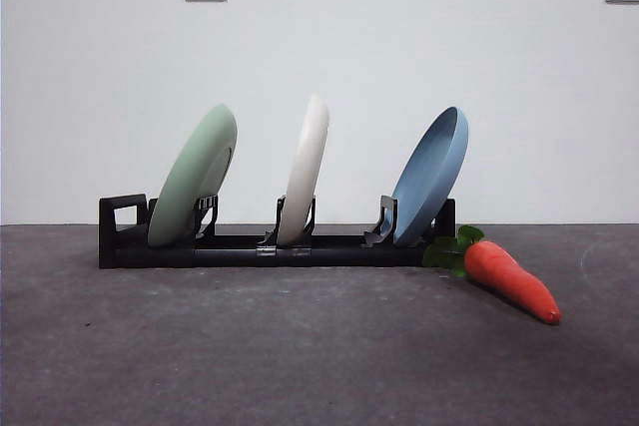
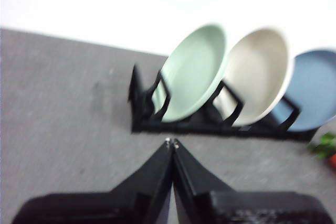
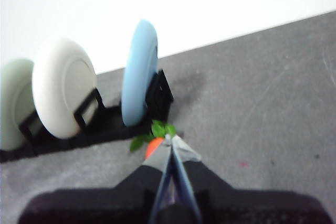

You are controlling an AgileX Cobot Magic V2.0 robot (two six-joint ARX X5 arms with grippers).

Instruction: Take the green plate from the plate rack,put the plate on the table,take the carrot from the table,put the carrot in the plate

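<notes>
Racked green plate (image 2: pixel 195 72) beyond left hand (image 2: pixel 172 142)

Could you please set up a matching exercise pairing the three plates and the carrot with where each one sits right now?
Things:
1. green plate
2. cream-white plate
3. light blue plate
4. carrot

Places:
A. lying on the table beside the plate rack, past the end with no loop
B. middle slot of the rack
C. slot next to the rack's square loop
D. slot at the rack's end nearest the carrot

Pairs: 1-C, 2-B, 3-D, 4-A
</notes>
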